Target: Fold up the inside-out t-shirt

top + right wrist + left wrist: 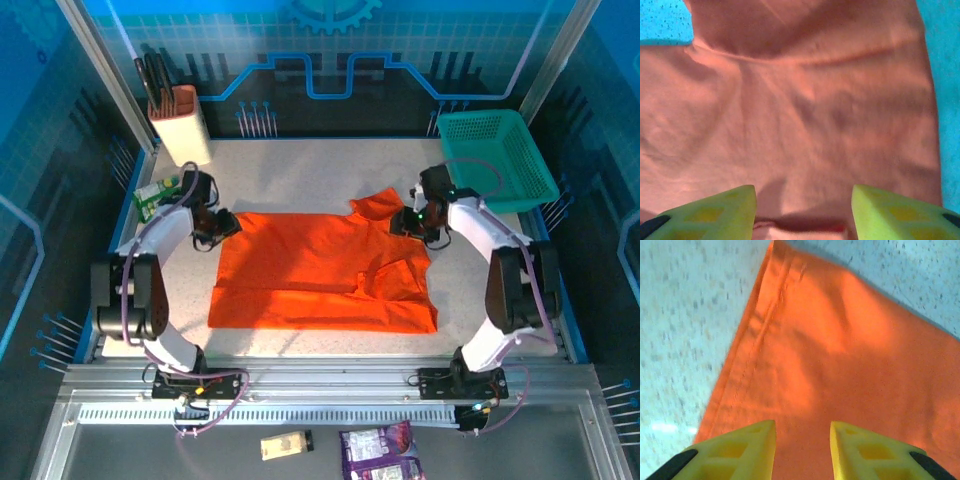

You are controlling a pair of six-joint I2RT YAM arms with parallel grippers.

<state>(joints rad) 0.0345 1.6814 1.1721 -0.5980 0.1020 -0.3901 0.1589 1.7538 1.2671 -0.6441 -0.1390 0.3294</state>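
The top view takes in the whole inside-out t-shirt (320,270), lying on the speckled desk (300,165) with its near side folded over, nearer than the teal basket (500,160) and to its left. The shirt's long axis runs left to right. A sleeve (378,205) sticks out at the end closest to the basket, so the shoulders point that way and the straight bottom edge lies farthest from it.

From above, the left jaws sit at the shirt's back left corner and the right jaws beside the sleeve. This view cannot show how wide either pair stands.

The wrist views supply that. In the left wrist view two yellow fingers (747,447) stand a little apart over flat cloth, gripping nothing, with a double-stitched edge (752,350) running away to a corner. That seam is too fine to see from above.

In the right wrist view the fingers (722,212) are spread much wider and parted. A small raised ridge of fabric lies between the tips, and soft creases cross the cloth beyond.
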